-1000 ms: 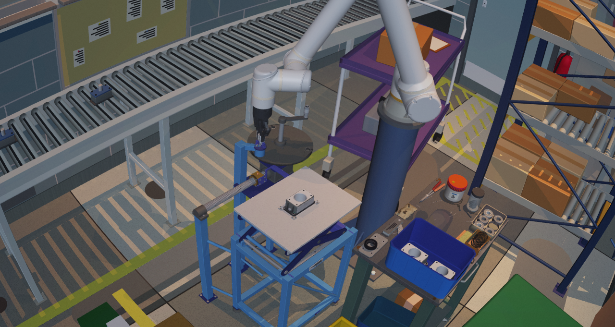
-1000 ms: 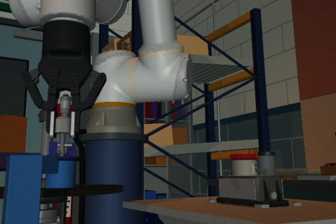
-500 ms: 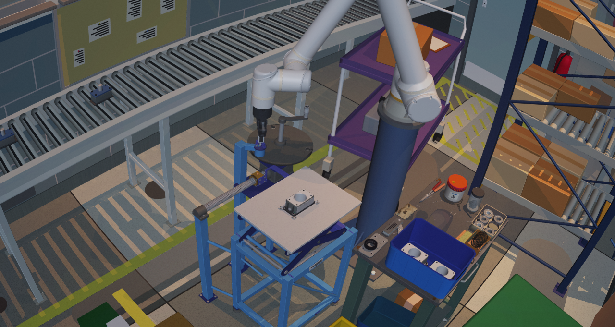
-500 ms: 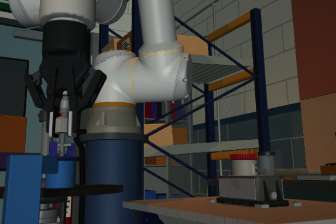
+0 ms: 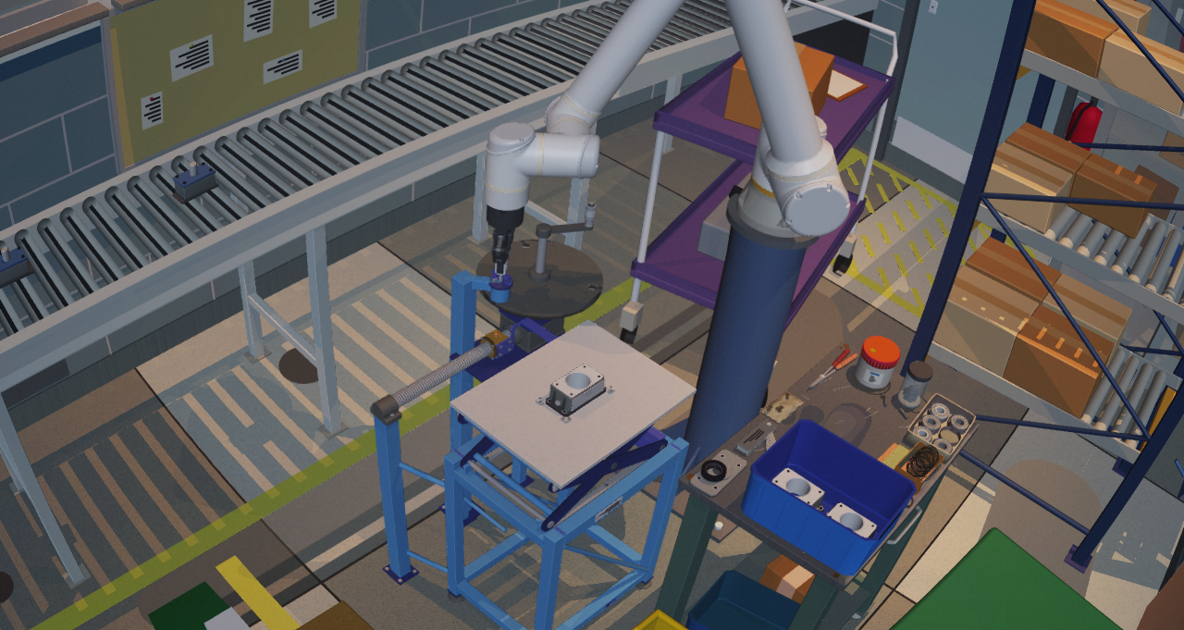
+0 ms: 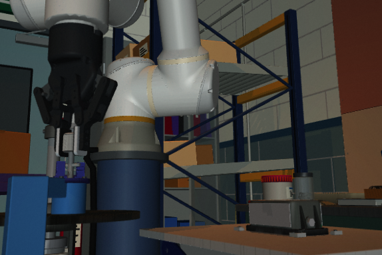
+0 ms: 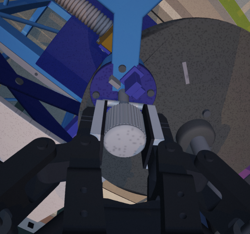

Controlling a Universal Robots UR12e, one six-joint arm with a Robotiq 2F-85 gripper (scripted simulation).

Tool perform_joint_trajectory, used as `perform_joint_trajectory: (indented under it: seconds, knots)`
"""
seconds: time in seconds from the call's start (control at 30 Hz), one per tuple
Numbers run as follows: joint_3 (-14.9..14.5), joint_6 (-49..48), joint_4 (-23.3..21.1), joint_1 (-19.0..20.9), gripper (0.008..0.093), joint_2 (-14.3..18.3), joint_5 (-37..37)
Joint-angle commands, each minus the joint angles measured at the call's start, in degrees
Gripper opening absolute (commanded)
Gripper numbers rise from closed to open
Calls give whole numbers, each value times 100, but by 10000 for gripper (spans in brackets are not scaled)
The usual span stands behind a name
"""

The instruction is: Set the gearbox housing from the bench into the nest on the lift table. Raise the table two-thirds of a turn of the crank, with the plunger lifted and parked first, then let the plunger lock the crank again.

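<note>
My gripper (image 7: 124,121) points straight down over the blue plunger housing (image 5: 500,289) at the near rim of the dark crank disc (image 5: 542,282). The plunger's grey knurled knob (image 7: 124,133) sits between my fingers, its thin stem (image 6: 70,161) running down into the housing. The crank handle (image 5: 563,231) stands upright on the disc to the right. The gearbox housing (image 5: 575,388) sits in the nest on the grey lift table (image 5: 571,403). My gripper is closed around the plunger knob.
A blue bin (image 5: 828,494) with two housings sits on the bench beside the arm's blue pedestal (image 5: 745,337). A threaded screw (image 5: 439,374) runs left from the table frame. A roller conveyor (image 5: 290,154) passes behind, and a purple cart (image 5: 745,171) stands to the right.
</note>
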Motion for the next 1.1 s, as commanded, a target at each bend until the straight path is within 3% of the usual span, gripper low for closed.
perform_joint_trajectory:
  seconds: [0.0,1.07]
  knots:
    - [-18,95,-15,0,80,-14,0]
    - [-19,2629,-14,0,80,-14,-1]
